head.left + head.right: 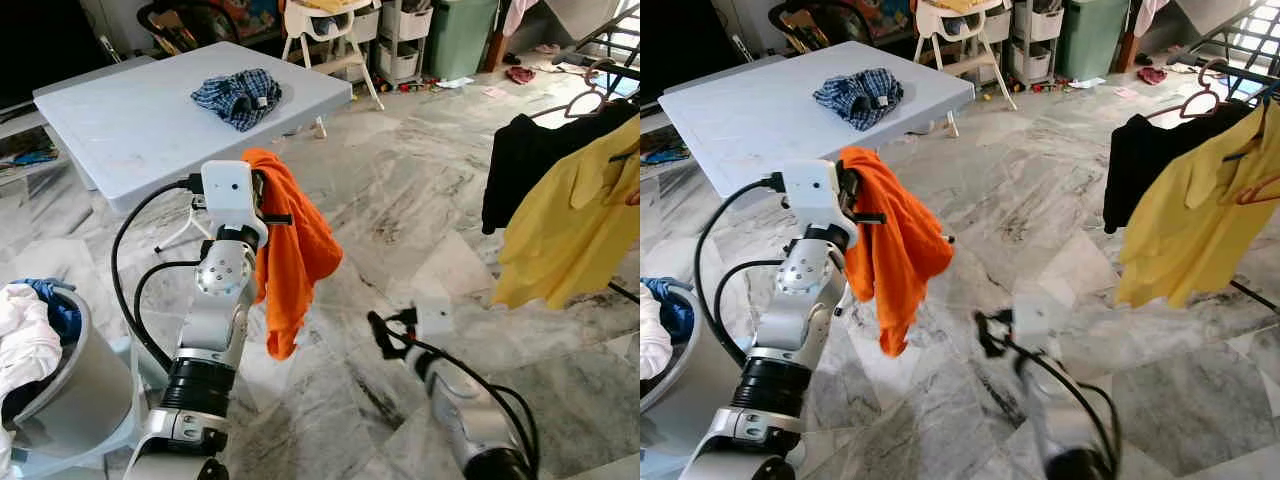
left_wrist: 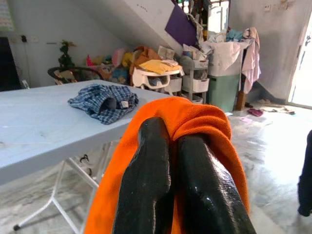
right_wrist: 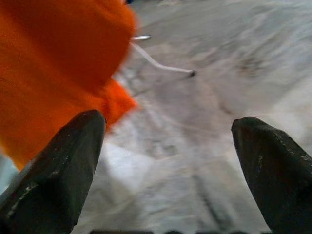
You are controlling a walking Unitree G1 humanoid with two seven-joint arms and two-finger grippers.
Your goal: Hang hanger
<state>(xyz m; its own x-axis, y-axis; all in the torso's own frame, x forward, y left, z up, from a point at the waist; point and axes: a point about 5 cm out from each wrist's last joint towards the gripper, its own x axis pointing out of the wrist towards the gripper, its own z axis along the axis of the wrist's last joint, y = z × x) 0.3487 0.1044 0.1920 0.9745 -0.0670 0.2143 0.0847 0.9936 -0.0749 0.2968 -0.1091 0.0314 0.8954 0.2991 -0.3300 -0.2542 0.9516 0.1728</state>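
One orange cloth [image 1: 290,250], one plaid garment [image 1: 238,96] on one worktop [image 1: 120,130], one black shirt [image 1: 530,160], one yellow shirt [image 1: 570,220].

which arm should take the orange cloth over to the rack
Left. Its end effector is already shut on the orange cloth. The right end effector is open and empty, well above the floor, free to help at the rack.

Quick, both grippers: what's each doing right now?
Left gripper: shut on the orange cloth, held up.
Right gripper: open, holding nothing, well above the floor.
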